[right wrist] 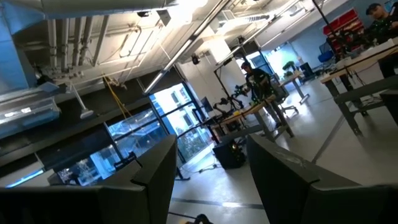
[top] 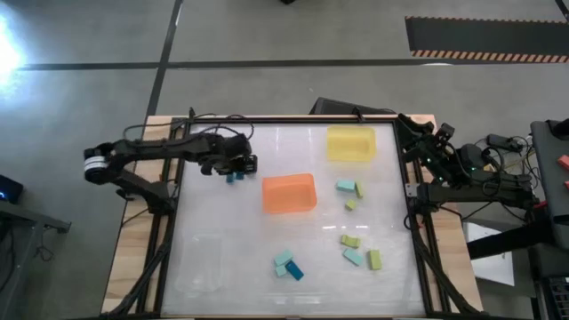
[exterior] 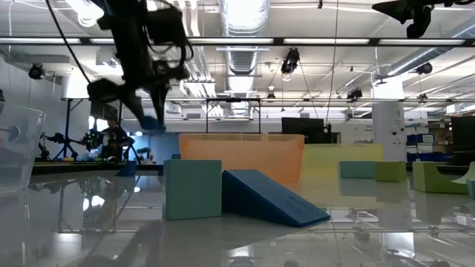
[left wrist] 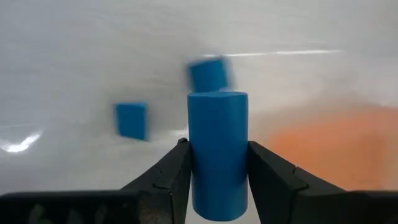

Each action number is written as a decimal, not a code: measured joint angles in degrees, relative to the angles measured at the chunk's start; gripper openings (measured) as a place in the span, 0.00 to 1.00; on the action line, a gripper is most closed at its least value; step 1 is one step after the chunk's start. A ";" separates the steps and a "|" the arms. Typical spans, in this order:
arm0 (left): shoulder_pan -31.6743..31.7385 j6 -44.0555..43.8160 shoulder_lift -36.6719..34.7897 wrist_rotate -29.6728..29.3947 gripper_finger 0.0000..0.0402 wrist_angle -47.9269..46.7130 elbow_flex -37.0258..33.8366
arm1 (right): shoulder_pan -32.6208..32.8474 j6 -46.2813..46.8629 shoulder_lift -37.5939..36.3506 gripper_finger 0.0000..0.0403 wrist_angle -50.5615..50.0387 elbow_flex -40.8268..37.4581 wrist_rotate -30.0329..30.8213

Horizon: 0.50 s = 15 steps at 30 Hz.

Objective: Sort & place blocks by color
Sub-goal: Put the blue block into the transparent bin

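My left gripper hangs over the table's far left part, left of the orange tray, and is shut on a dark blue block. Two more dark blue blocks lie on the table below it. Teal and yellow-green blocks are scattered right of the orange tray. Near the front edge, a dark blue block leans on a teal one. My right gripper is open and waits at the table's right edge, pointing into the room. My left gripper pinches the dark blue block by two opposite side faces, one finger on each side. The fingers come from above, pointing down, and lie along the block's length. The block is lifted clear of the table, and its far end sticks out past the fingertips.
A yellow tray stands at the far edge, right of centre. A clear tray stands near the front left corner. Bare table lies between the clear tray and the block pile near the front edge.
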 joint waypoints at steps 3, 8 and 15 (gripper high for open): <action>-2.31 -0.27 -3.93 1.53 0.29 -2.23 1.65 | -0.01 -0.25 0.05 0.46 -0.02 0.00 0.04; -7.29 -3.85 -8.98 3.75 0.29 -10.63 4.81 | -0.01 -1.29 0.04 0.46 -0.45 0.00 0.44; -19.21 -13.57 -11.69 9.86 0.29 -12.79 7.68 | -0.01 -1.48 0.07 0.46 -0.90 0.00 0.46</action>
